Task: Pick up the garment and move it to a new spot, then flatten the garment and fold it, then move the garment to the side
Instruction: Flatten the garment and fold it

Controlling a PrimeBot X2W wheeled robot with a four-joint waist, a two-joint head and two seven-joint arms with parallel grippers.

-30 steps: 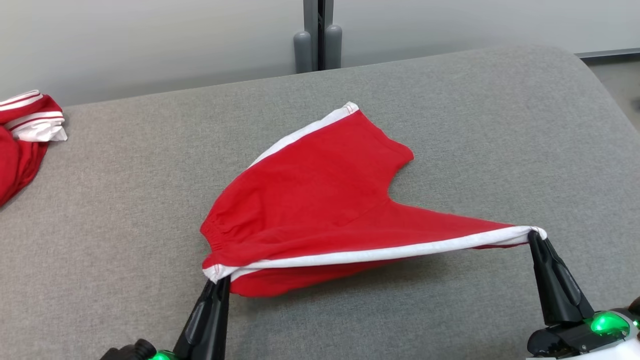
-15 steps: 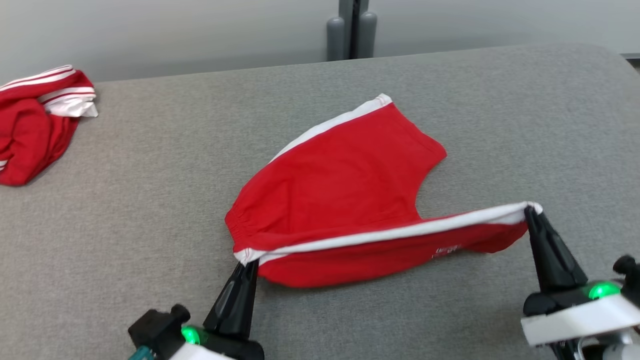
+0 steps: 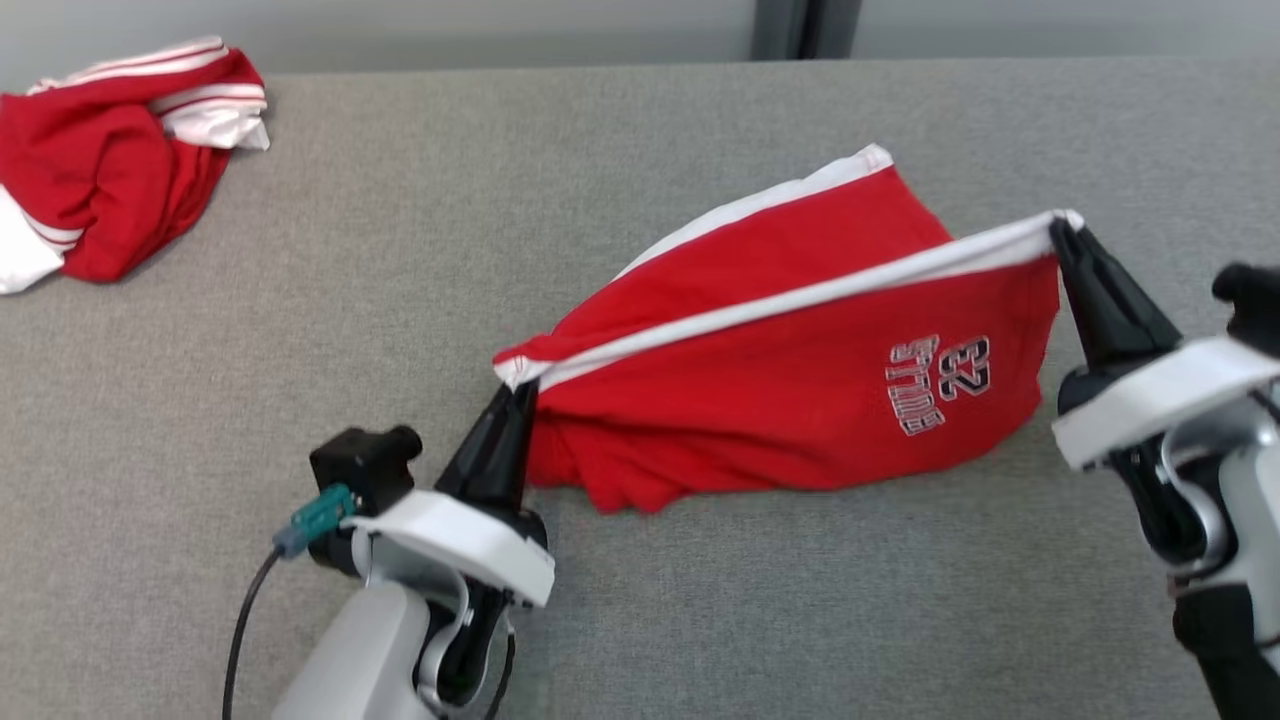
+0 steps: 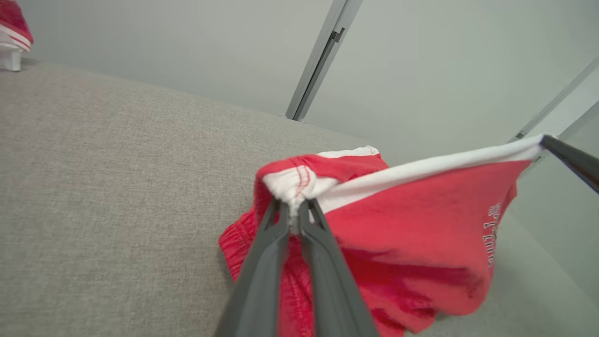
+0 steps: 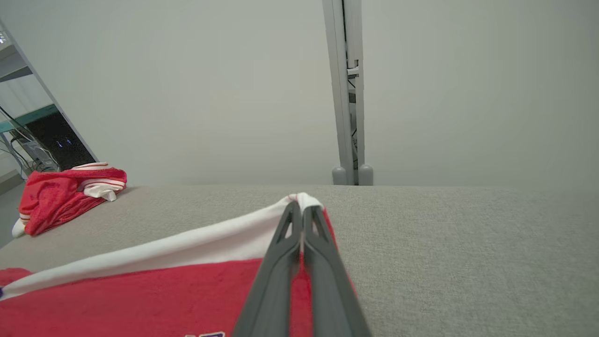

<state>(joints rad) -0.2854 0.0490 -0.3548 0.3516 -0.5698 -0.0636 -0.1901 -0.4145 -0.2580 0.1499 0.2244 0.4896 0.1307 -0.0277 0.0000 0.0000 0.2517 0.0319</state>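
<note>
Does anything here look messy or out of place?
A second red-and-white garment lies crumpled in a heap at the far left of the grey surface. The red shorts, pinched along their white stripe by the left end effector and right end effector, sag bunched near the left one.

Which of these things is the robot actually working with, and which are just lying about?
In the job:
red shorts, lifted by their white-striped edge
left fingers, shut on one end of that edge
right fingers, shut on the other end

Lying about:
crumpled red and white garment at the far left
grey post behind the grey surface
</note>
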